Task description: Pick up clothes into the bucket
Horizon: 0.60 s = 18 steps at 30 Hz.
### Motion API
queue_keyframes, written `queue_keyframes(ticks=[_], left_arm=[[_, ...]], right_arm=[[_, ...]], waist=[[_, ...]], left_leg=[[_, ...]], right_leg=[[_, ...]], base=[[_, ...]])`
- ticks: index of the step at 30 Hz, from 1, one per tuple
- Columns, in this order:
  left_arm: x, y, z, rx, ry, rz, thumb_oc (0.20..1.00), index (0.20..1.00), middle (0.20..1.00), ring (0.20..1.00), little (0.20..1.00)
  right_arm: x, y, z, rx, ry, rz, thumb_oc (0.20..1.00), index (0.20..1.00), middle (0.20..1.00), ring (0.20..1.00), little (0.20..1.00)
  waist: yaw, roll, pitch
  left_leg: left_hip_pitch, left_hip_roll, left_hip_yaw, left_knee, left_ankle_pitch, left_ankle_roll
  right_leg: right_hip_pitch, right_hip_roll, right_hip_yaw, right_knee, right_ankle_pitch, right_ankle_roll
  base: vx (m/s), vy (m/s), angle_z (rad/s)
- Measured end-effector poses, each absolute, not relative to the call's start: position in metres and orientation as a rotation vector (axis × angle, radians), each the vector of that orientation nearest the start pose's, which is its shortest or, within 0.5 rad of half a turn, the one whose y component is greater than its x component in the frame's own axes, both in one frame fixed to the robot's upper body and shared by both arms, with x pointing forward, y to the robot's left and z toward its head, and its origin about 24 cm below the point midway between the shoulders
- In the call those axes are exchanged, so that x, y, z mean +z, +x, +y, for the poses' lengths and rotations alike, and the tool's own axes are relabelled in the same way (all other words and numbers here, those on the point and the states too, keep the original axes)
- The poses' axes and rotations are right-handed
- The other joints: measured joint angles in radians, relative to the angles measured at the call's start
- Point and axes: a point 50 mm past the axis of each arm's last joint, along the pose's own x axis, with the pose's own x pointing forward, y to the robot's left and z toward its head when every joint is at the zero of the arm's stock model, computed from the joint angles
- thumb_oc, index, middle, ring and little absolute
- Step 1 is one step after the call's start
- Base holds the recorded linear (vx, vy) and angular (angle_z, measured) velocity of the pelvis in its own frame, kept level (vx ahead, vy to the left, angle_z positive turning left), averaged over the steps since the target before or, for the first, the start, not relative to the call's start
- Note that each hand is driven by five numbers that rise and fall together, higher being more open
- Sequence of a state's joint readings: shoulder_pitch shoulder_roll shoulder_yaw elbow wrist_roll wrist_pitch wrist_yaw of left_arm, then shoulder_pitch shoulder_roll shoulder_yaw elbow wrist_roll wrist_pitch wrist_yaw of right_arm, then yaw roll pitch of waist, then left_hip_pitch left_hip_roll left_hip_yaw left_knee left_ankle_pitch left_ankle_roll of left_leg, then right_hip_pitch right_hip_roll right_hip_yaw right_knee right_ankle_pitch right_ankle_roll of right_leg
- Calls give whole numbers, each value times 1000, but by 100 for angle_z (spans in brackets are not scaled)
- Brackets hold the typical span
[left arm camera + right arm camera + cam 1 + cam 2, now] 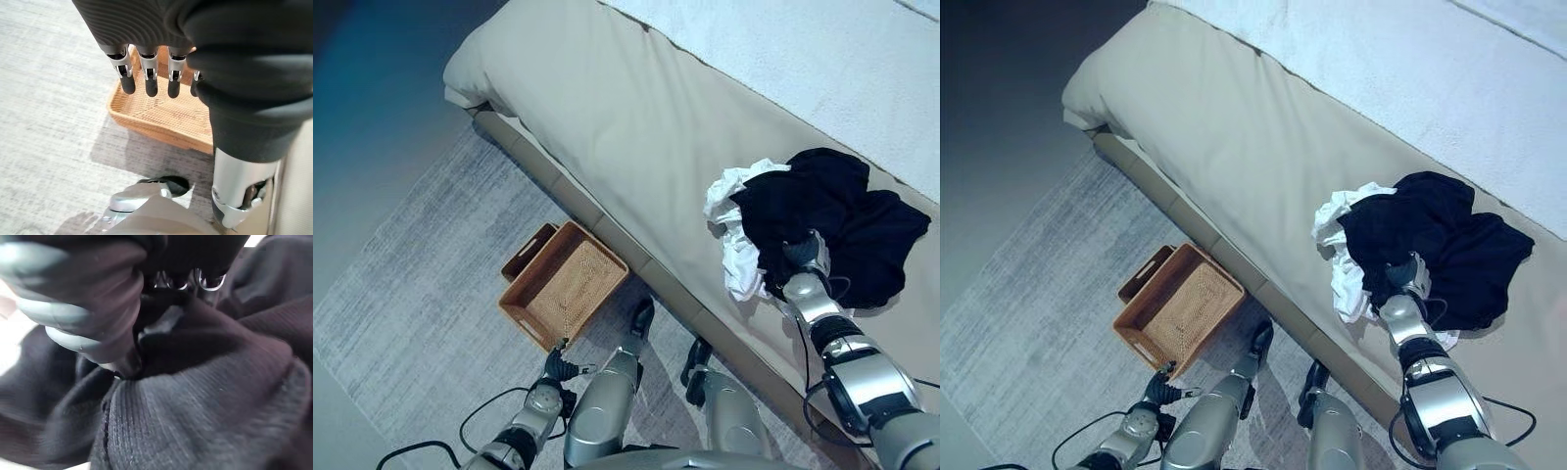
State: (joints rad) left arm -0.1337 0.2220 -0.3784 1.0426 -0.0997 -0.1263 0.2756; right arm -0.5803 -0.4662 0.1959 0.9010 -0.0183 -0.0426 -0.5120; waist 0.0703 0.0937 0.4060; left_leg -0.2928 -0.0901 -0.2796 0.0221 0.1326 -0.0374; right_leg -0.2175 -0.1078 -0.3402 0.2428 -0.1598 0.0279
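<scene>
a crumpled black garment (837, 220) lies on the beige bed (636, 127), partly over a white garment (736, 245), near the mattress edge. the right hand (803, 257) is pushed into the black cloth; in its wrist view the fingers are buried in folds, so i cannot tell whether they grip. on the grey rug (421, 284) just beside the bed stands a woven wicker basket (565, 284), seemingly empty, so no clothes appear packed yet and both garments remain. the left hand (146, 73) hangs above the basket's near rim, fingers straight and relaxed, holding nothing.
</scene>
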Motion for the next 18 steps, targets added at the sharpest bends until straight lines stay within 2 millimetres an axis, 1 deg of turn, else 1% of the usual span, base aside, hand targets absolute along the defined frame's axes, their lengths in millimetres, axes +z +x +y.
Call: queue_keyframes(ticks=[2, 4, 5, 6, 8, 9, 10, 11, 14, 15, 18], left_arm=[[-125, 183, 196, 70, 420, 770, 1000, 1000, 1000, 1000, 1000], [-125, 181, 205, 109, 406, 783, 1000, 1000, 1000, 1000, 1000], [-125, 180, 208, 118, 408, 784, 1000, 1000, 1000, 1000, 1000], [-125, 177, 214, 130, 412, 792, 1000, 1000, 1000, 1000, 1000], [-125, 176, 218, 134, 418, 797, 1000, 1000, 1000, 1000, 1000], [-125, 177, 219, 139, 408, 797, 1000, 1000, 1000, 1000, 1000], [-126, 174, 220, 142, 405, 805, 1000, 1000, 1000, 1000, 1000], [-129, 167, 221, 139, 402, 827, 1000, 1000, 1000, 1000, 1000], [-134, 154, 221, 137, 386, 869, 1000, 1000, 1000, 1000, 1000], [-135, 152, 221, 136, 384, 878, 1000, 1000, 1000, 1000, 1000], [-138, 144, 223, 131, 383, 909, 1000, 1000, 1000, 1000, 1000]], right_arm=[[61, 341, -262, -498, -614, 88, 200, 200, 200, 200, 200], [87, 340, -260, -512, -549, -51, 200, 200, 200, 200, 200], [91, 340, -261, -519, -540, -71, 200, 200, 200, 200, 200], [95, 340, -264, -530, -531, -91, 200, 200, 200, 200, 200], [100, 336, -269, -551, -515, -111, 200, 200, 200, 200, 200], [105, 329, -280, -584, -501, -132, 200, 200, 200, 200, 200], [108, 326, -283, -593, -501, -146, 200, 200, 200, 200, 200], [113, 323, -287, -609, -493, -173, 200, 200, 200, 200, 200], [124, 318, -294, -631, -494, -218, 200, 200, 200, 200, 200], [127, 316, -297, -636, -499, -226, 200, 200, 200, 200, 200], [144, 312, -309, -669, -502, -280, 200, 200, 200, 200, 200]], waist=[[-7, -10, -4], [-4, -30, -17], [-12, -39, -27], [-30, -56, -47], [-32, -76, -65], [-30, -90, -77], [-25, -93, -88], [-45, -104, -128], [-58, -106, -165], [-56, -104, -169], [-56, -99, -212]], left_leg=[[13, 4, 19, -1, 0, 0], [45, 14, 63, -8, -5, 6], [53, 17, 66, -11, -5, 6], [64, 22, 74, -16, -7, 5], [83, 31, 90, -23, -14, 4], [111, 40, 111, -31, -22, 7], [119, 41, 113, -32, -23, 8], [130, 43, 119, -36, -28, 7], [184, 52, 141, -54, -32, 7], [198, 52, 142, -62, -33, 8], [247, 60, 153, -90, -34, 9]], right_leg=[[2, 1, 23, 0, 3, 0], [14, 8, 67, -4, 9, 2], [22, 11, 73, -11, 12, 4], [34, 18, 80, -26, 16, 4], [45, 26, 97, -42, 22, 2], [74, 37, 115, -63, 29, 3], [86, 39, 117, -73, 34, 3], [97, 42, 126, -93, 37, 2], [161, 55, 143, -143, 61, 7], [178, 57, 145, -157, 64, 7], [233, 67, 155, -209, 79, 7]], base=[[44, 2, -41], [56, -19, -54], [83, -32, -35], [78, -29, -19], [79, -31, -33], [63, -22, -35], [97, -24, -31], [106, -27, -17], [97, -30, -19], [81, -39, -18], [68, -39, -10]])
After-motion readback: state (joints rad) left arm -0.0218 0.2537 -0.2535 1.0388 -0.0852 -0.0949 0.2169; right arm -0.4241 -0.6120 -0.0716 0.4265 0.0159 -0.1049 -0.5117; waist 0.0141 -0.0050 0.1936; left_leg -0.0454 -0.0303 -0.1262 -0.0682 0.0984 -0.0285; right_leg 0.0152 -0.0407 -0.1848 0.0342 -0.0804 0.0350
